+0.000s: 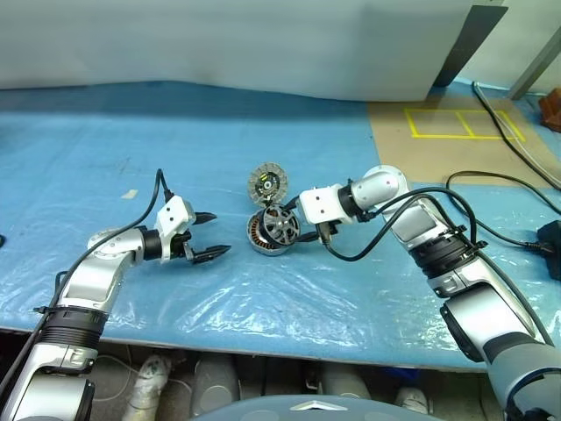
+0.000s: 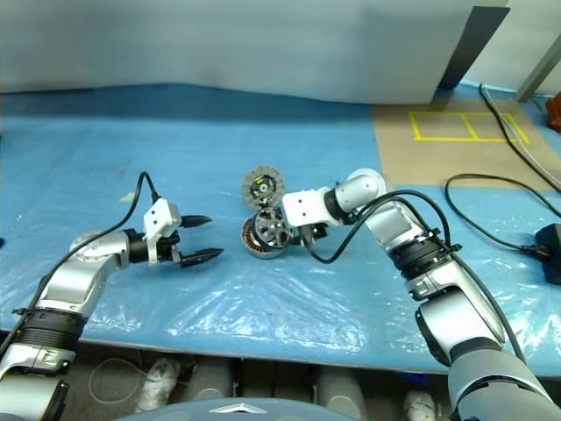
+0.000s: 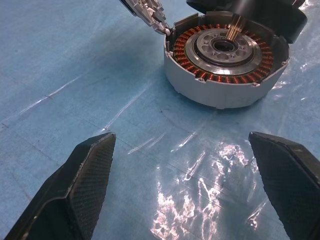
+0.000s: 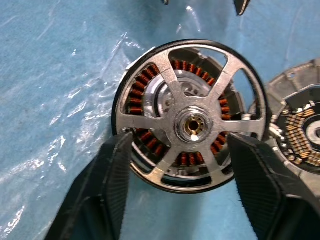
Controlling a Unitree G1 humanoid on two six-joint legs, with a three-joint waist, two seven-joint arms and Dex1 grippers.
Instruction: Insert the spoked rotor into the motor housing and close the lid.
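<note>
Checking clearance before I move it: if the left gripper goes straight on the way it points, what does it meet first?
Probably the motor housing; the left gripper, open, has bare blue sheet before it.

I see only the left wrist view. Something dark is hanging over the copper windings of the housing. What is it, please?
Observer: It is the spoked rotor, tilted over the motor housing, not seated flat.
Operator: What holds it there?
Observer: The right hand grips its rim, reaching in from the robot's right.
Operator: And where is the lid?
Observer: The lid stands open at the far side of the housing, its patterned inner face turned toward the robot.
</note>
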